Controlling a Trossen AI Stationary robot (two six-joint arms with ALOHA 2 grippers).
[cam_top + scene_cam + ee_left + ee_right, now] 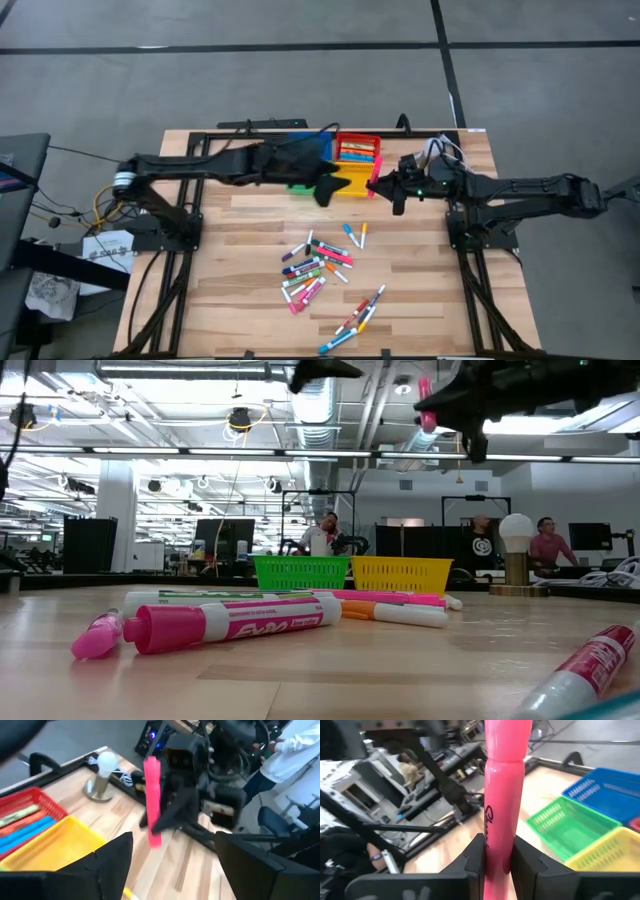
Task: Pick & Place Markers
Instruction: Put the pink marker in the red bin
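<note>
A pink marker (502, 795) stands upright in my right gripper (498, 862), which is shut on it in the air beside the yellow tray (356, 186). My left gripper (175, 870) is open with nothing between its fingers. It faces the pink marker (152, 795) from close by, above the green tray (298, 186) and the yellow tray. Several more markers (318, 265) lie flat on the wooden table, nearer the front edge. The red tray (358, 150) has markers lying in it. My right gripper pinches the pink marker's barrel (496, 847) between its two fingers, toward the marker's lower end. The fingers come roughly level from the table's right side and lie across the marker. The marker is upright and clear of the table, most of it above the fingers.
Four small trays stand in a block at the table's far middle: blue (310, 150), red, green, yellow. A white bulb-shaped lamp (102, 775) stands at the far right. More loose markers (355, 320) lie near the front edge. People stand in the room beyond the table.
</note>
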